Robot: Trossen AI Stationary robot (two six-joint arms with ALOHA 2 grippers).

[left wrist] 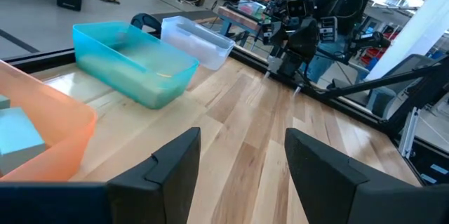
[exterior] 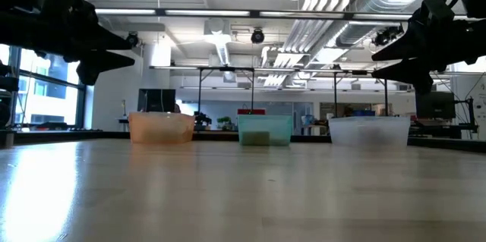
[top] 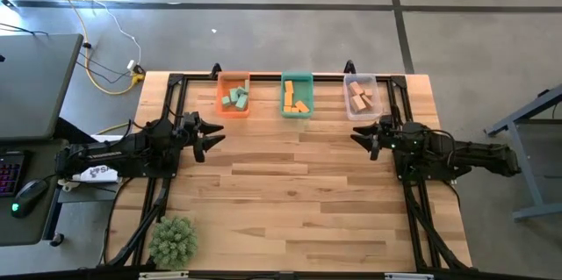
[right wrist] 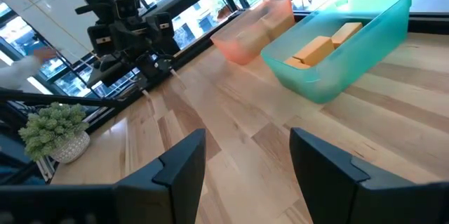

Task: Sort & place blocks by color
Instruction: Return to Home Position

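3 bins [top: 219, 94] hold blocks [top: 234, 97]; left gripper [top: 213, 138], right gripper [top: 358, 140] agape (empty), well short of them.

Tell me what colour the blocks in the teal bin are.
Orange blocks, clearest in right wrist view.

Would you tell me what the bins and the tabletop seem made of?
The orange bin, teal bin and clear bin look like translucent plastic; light shows through their walls. The tabletop looks like smooth light wood, with plank seams and grain.
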